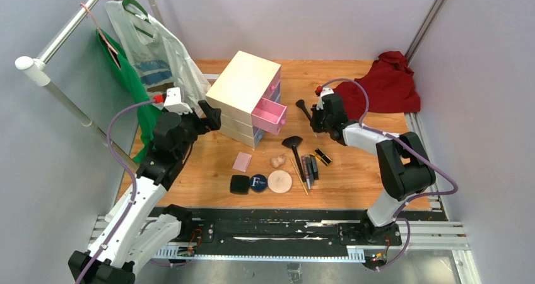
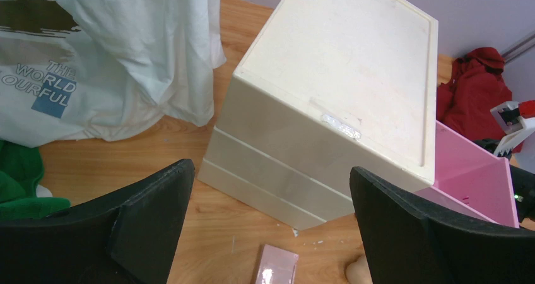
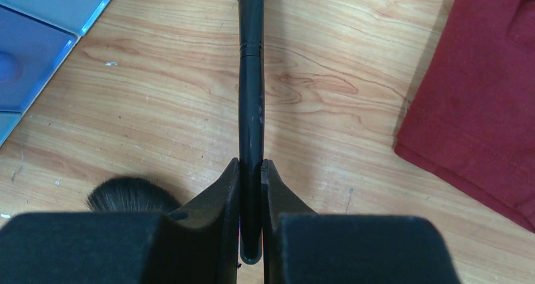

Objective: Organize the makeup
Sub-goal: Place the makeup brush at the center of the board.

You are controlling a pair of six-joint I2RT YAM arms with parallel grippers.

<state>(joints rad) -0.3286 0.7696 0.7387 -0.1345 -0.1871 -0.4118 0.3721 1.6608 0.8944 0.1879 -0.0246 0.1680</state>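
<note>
My right gripper (image 3: 251, 170) is shut on the handle of a slim black brush (image 3: 251, 101), held above the wood to the right of the open pink drawer (image 1: 270, 115), with its bristles pointing away. The left gripper (image 2: 271, 227) stands wide open and empty beside the cream chest (image 2: 328, 94). The pink square (image 1: 242, 161), black square compact (image 1: 239, 184), navy compact (image 1: 257, 183), beige puff (image 1: 279, 182), sponge (image 1: 277, 161), a fan brush (image 1: 294, 146), pencils (image 1: 308, 169) and lipstick (image 1: 323, 156) all lie on the table.
A red cloth (image 1: 385, 85) lies at the back right. A white bag (image 1: 154, 57) and a green cloth (image 1: 129, 82) hang from the rack (image 1: 60, 41) on the left. Blue and purple drawer fronts (image 3: 31, 50) show at the upper left of the right wrist view.
</note>
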